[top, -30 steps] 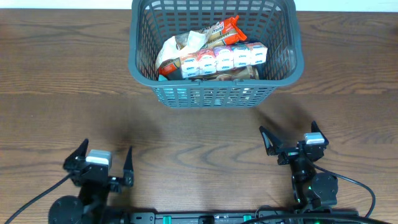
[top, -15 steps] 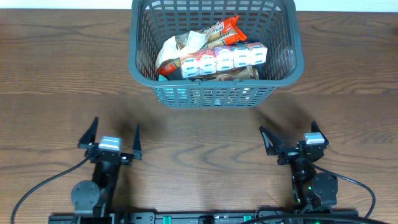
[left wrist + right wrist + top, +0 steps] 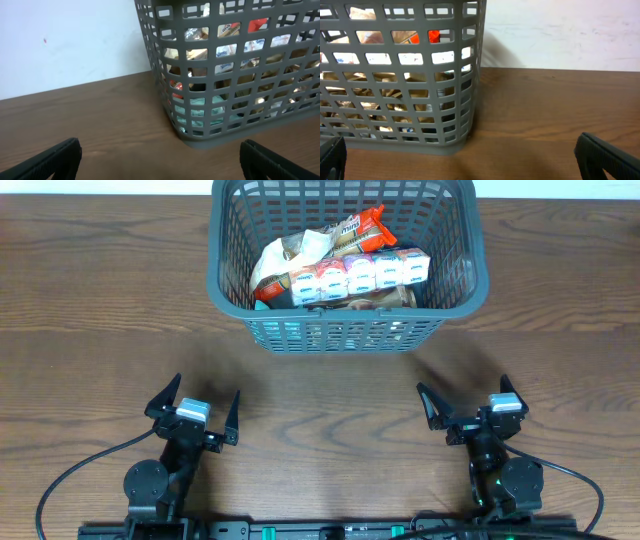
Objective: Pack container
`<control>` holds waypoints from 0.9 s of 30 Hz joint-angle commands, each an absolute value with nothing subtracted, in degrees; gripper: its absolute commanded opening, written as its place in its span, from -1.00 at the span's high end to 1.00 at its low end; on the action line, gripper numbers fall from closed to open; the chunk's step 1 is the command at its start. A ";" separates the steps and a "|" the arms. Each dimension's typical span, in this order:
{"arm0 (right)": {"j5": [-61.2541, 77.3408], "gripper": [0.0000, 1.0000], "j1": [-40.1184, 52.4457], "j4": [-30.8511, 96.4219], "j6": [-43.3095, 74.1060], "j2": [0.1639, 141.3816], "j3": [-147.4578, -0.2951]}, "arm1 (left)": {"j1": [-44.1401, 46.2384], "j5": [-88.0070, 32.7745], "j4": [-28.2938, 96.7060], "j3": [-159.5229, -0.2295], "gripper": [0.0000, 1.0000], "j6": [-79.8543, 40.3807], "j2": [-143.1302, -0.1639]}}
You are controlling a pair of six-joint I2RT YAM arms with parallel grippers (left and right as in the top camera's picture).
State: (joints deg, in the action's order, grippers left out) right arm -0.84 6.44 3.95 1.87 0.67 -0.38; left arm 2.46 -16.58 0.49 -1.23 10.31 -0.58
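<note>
The container (image 3: 228, 288), a dark grey-blue lattice basket, stands at the back middle of the wooden table. It holds several grocery packets: a row of small white cartons (image 3: 362, 272), an orange snack pack (image 3: 366, 226) and a pale wrapper (image 3: 285, 255). The basket also shows in the left wrist view (image 3: 227, 75) and the right wrist view (image 3: 395, 75). My left gripper (image 3: 194, 404) is open and empty near the front edge, left of centre. My right gripper (image 3: 467, 397) is open and empty at the front right. Both are well short of the basket.
Bare wooden table (image 3: 100, 310) lies to the left, right and front of the basket. A white wall (image 3: 65, 40) stands behind the table. Cables (image 3: 85, 470) run from both grippers toward the front edge.
My left gripper has moved right and slightly forward toward the table's middle, staying open. The right arm and the basket have not moved.
</note>
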 commanded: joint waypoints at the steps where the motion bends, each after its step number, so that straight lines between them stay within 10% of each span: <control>1: -0.58 -0.98 5.93 4.27 0.99 0.27 -0.32 | 2.50 -18.44 2.70 -0.23 -0.96 9.10 -0.12; 27: -0.58 -0.99 5.93 4.25 1.02 0.27 -0.32 | 2.50 -18.46 2.52 -0.23 -0.97 8.69 -0.23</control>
State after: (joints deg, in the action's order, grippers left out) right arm -0.84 6.44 3.95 1.87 0.67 -0.38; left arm 2.46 -16.60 0.49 -1.23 8.99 -0.58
